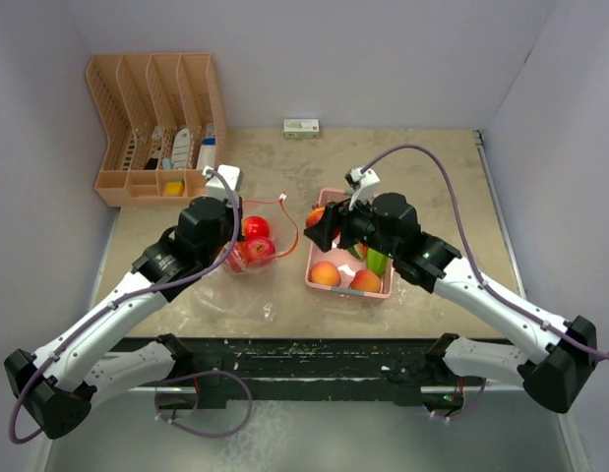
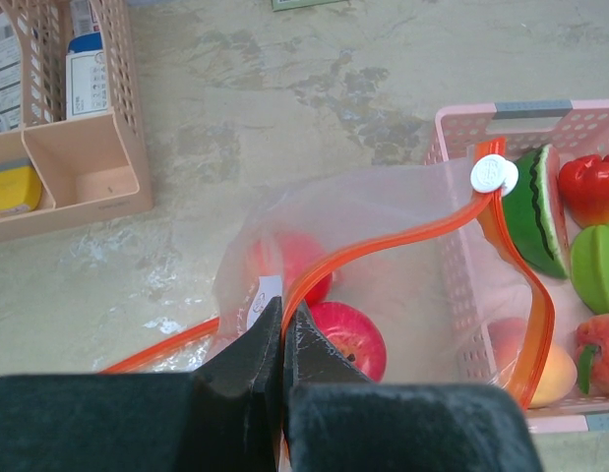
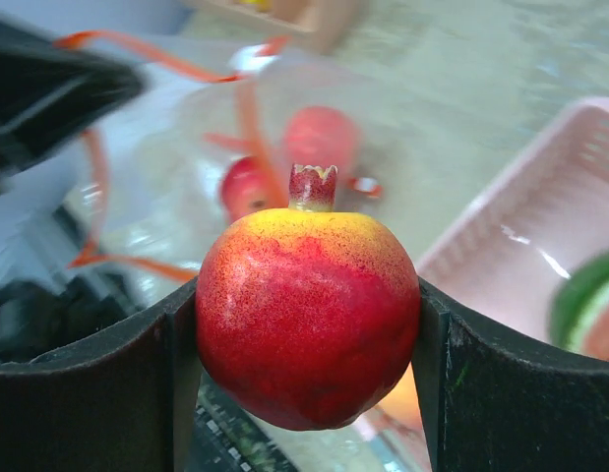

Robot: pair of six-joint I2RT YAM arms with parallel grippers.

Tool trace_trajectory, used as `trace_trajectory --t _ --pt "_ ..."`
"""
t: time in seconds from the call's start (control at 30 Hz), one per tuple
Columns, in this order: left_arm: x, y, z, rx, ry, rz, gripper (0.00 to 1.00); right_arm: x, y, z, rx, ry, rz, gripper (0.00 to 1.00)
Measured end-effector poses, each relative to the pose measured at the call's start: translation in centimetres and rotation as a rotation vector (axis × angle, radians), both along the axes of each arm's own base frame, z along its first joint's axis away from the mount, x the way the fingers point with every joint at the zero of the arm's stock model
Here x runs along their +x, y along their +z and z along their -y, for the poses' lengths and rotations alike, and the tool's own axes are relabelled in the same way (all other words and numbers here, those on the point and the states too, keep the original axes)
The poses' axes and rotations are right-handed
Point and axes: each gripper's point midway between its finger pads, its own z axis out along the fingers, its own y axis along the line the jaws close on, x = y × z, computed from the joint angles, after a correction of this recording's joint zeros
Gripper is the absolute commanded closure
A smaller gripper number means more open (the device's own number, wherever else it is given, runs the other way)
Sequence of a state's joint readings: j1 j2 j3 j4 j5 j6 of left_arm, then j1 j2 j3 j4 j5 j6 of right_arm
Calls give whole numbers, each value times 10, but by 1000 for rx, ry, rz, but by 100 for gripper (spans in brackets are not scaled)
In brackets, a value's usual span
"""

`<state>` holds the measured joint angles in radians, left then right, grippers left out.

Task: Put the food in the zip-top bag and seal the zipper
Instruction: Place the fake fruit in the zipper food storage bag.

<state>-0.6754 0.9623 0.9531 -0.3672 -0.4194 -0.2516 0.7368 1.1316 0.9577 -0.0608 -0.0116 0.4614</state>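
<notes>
The clear zip-top bag point(image 1: 253, 258) with an orange zipper point(image 2: 383, 241) lies left of the pink basket point(image 1: 314, 277); two red apples point(image 2: 348, 339) sit inside it. My left gripper point(image 2: 282, 324) is shut on the bag's orange zipper edge, holding the mouth up. My right gripper point(image 3: 306, 324) is shut on a red-and-yellow pomegranate point(image 3: 306, 315), held above the basket's left end near the bag's mouth. In the basket lie a watermelon slice point(image 2: 535, 211), a green piece point(image 2: 597, 265), peaches point(image 1: 326, 273) and a red fruit point(image 2: 589, 187).
A tan slotted organiser point(image 1: 156, 123) with small packets stands at the back left. A small white box point(image 1: 301, 127) lies at the back edge. White walls close in the table on three sides.
</notes>
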Motion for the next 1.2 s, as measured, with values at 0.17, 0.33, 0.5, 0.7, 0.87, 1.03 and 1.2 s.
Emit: trace_trajectory --t 0.17,0.33,0.5,0.7,0.87,1.03,1.2 --pt "2 -3 3 2 -3 -8 100 -39 22 -42 65 205 63 47" --pt "4 -9 8 3 -19 -24 100 -38 13 -71 67 262 52 43" --pt "4 -10 11 -11 -25 -31 100 -17 10 -90 69 240 64 32" --pt "2 -8 11 -16 -31 -29 100 11 13 -111 66 196 84 0" --pt "1 -5 10 -21 -33 -23 100 18 10 -108 51 157 91 0" --pt "0 -6 10 -21 -33 -24 100 17 24 -99 57 131 113 0" --pt "0 -6 10 -21 -35 -25 100 11 54 -72 90 52 157 0"
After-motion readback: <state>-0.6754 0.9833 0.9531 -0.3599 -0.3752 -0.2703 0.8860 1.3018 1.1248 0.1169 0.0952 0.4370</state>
